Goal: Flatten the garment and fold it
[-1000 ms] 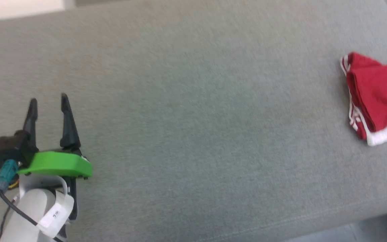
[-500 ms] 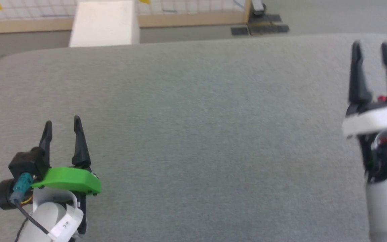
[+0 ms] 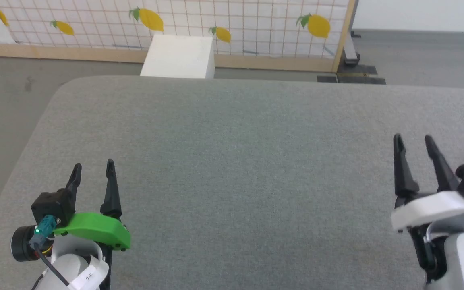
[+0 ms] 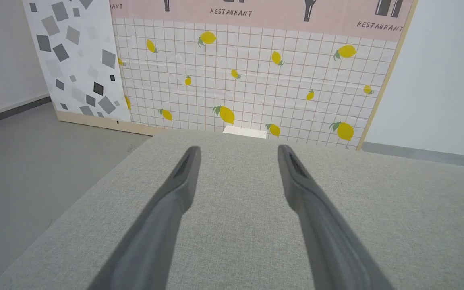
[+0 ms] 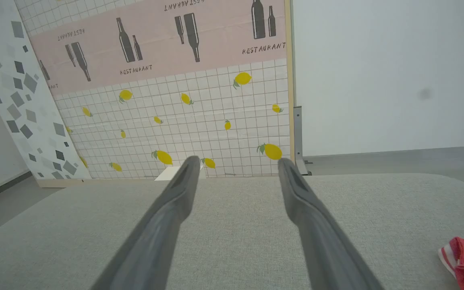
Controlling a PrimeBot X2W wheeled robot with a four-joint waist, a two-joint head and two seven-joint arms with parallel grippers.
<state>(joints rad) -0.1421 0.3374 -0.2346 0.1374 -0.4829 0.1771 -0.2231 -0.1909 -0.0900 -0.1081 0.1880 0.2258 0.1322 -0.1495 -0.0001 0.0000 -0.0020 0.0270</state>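
Grey upholstery covers the wide cushion (image 3: 240,161) with rounded far corners that fills the foreground; it stands on a grey floor (image 3: 6,92). Behind it leans a backdrop panel (image 5: 199,112) printed with a white grid and yellow lemons, topped by a pink band with dark bottles and the word "RESTAURANT". A second panel (image 4: 75,60) with scattered grey squares stands beside it, and a plain white wall (image 5: 377,80) runs on past the wooden edge. A white block (image 3: 179,56) sits on the floor between the cushion's far edge and the lemon panel; whether it is a box that holds anything cannot be told.

The left tool (image 3: 93,163) hovers over the near left part of the cushion on a green bracket (image 3: 95,231), its two dark fingers spread apart with only bare fabric between them. The right tool (image 3: 413,137), on a white bracket (image 3: 433,207), is over the near right part, fingers likewise spread and holding nothing.

The garment (image 5: 463,262) lies folded on the cushion at the lower right corner of the right wrist view: red cloth with a white-striped edge, off to the right of the right tool's fingers and apart from them.
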